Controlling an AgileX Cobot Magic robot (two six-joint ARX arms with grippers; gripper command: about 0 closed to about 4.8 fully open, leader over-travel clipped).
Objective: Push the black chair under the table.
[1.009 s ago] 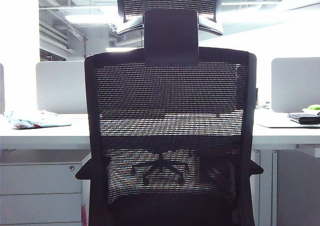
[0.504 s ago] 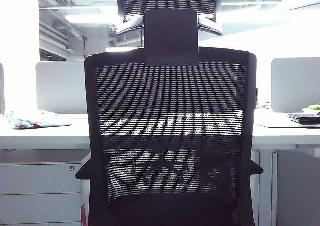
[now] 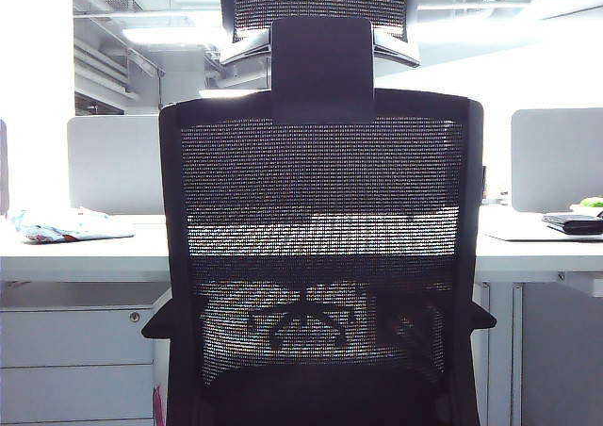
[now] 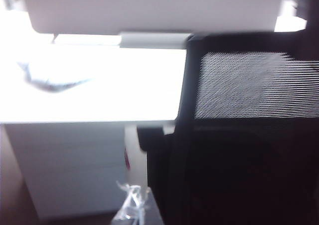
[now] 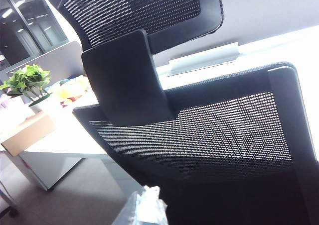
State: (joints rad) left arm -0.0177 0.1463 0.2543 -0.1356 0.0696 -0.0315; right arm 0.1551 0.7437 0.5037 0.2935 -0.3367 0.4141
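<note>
The black chair fills the middle of the exterior view, its mesh back and headrest toward the camera and its seat side against the table. The white tabletop runs behind it, with a drawer cabinet below on the left. Neither gripper shows in the exterior view. In the left wrist view the left gripper is a pale blurred tip beside the chair's frame and armrest. The right gripper is a pale tip just before the chair's backrest. Whether either is touching the chair I cannot tell.
Grey-white divider panels stand behind the desk. A crumpled wrapper lies on the left of the tabletop and a dark flat object on the right. A potted plant and a cardboard box sit on a neighbouring desk.
</note>
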